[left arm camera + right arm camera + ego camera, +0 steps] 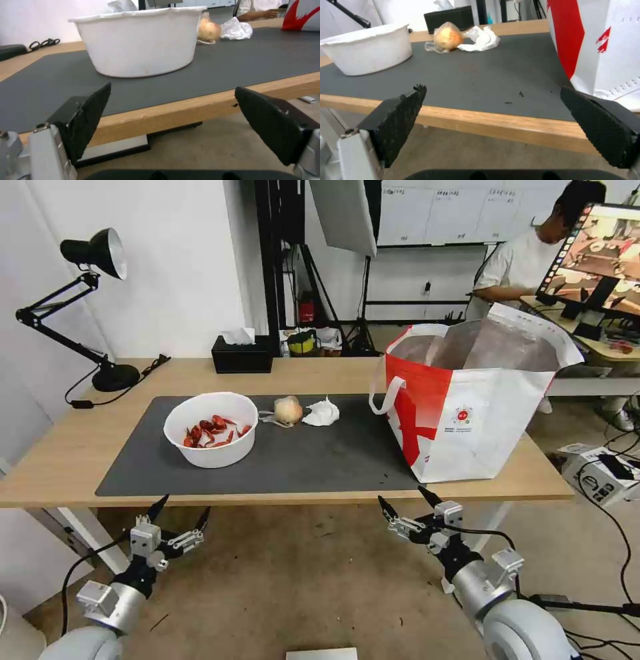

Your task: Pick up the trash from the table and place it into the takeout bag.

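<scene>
Trash, head view: white bowl [211, 429] of red shells on the dark mat [320, 460]; beige lump [288, 411] and crumpled tissue [321, 412] just beside each other, between bowl and takeout bag [467, 407].
Takeout bag: upright at the right end of the counter [60, 460], mouth open, foil lining showing.
Hands, head view: left hand [181, 515] and right hand [408, 501] below the counter's near edge, both spread open and empty.
Left wrist view: left hand [173, 112] open before the counter edge, bowl [138, 41] close ahead.
Right wrist view: right hand [493, 112] open, bag [603, 47] near one finger, lump [448, 37] and tissue [481, 38] farther back.
Background: black tissue box [242, 355] and desk lamp [100, 253] at the counter's far side.
</scene>
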You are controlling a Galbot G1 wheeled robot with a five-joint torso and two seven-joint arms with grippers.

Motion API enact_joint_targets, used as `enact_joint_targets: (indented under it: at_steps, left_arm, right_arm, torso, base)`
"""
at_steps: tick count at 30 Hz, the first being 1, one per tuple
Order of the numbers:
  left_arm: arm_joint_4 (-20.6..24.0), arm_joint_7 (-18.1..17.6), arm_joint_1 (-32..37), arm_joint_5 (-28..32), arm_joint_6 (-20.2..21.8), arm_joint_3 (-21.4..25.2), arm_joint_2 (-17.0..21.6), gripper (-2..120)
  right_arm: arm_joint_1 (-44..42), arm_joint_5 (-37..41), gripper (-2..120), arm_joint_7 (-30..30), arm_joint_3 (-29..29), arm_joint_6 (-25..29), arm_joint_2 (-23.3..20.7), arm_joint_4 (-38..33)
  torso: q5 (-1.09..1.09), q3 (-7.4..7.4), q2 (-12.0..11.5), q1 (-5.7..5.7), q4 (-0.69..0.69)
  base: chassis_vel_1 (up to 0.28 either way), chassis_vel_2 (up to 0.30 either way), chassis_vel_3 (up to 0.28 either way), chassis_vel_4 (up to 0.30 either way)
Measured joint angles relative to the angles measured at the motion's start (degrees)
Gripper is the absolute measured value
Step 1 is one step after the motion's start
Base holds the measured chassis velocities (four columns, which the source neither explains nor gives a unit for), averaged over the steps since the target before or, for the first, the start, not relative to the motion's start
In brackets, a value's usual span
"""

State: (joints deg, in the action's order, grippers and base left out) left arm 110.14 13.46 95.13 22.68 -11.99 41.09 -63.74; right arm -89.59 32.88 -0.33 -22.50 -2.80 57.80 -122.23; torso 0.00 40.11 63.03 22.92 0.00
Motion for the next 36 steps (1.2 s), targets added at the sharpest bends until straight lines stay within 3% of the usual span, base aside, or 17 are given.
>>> enact_joint_targets:
  at_steps: [12,20,26,31,36]
  left_arm:
    - [-0.39,-0.16,0.2,-0.86,-1.03,-0.26,-0.06,100]
    - [-0.61,-0.43,-0.88,-0.85,-1.06,-1.19,0.14,100]
    - [-0.16,-0.63,-0.48,-0.8,-1.08,-0.97,0.14,100]
    - [0.24,-0.72,-0.16,-0.79,-1.09,-0.72,0.14,100]
    - [0.36,-0.79,-0.06,-0.92,-1.13,-0.57,0.03,100]
  right_arm:
    - [1.19,0.19,100,0.86,0.78,-0.41,-0.25,0.19]
    - [5.59,2.3,100,3.44,4.26,-1.5,-2.19,-0.73]
    - [14.5,3.82,100,6.06,11.44,-4.95,-4.44,-0.63]
    - [20.92,4.45,100,8.55,16.31,-7.63,-4.62,1.16]
    - [31.18,6.41,100,13.29,25.09,-10.1,-3.29,5.48]
  torso:
    - [0.0,0.0,0.0,0.0,0.0]
    - [0.0,0.0,-0.01,0.01,0.0]
    - [0.0,0.0,-0.01,0.01,0.01]
    - [-0.01,0.0,-0.01,0.01,0.0]
    - [-0.01,0.01,-0.01,0.01,0.0]
  base:
    - [0.0,0.0,0.0,0.0]
    - [0.0,0.0,0.0,0.0]
    - [0.0,0.0,0.0,0.0]
    - [0.0,0.0,0.0,0.0]
    - [0.0,0.0,0.0,0.0]
